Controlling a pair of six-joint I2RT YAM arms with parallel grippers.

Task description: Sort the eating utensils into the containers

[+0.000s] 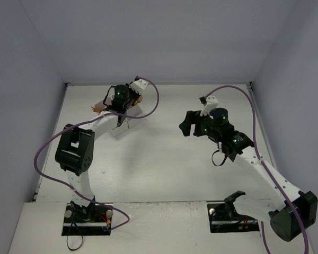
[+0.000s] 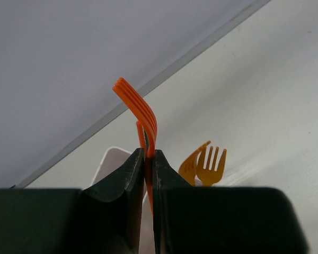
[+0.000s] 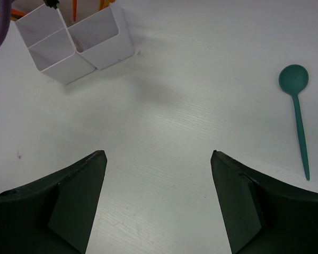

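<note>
In the left wrist view my left gripper [image 2: 147, 153] is shut on an orange fork [image 2: 140, 106], whose curved tines stick up past the fingertips. A second orange strip shows just behind the fork. Beyond the fingers are the white rim of the containers [image 2: 108, 159] and two yellow-orange forks [image 2: 209, 164] standing upright. My right gripper [image 3: 158, 153] hangs open over bare table with nothing between its fingers. A teal spoon [image 3: 297, 106] lies flat to its right. The white containers [image 3: 74, 42] stand at the upper left of the right wrist view, with orange utensils [image 3: 74, 8] poking out.
In the top view the left arm reaches to just left of centre, over the containers [image 1: 128, 120] near the back wall. The right arm [image 1: 217, 127] is over the middle right. Purple cables [image 1: 148, 106] loop above both arms. Grey walls close in the table.
</note>
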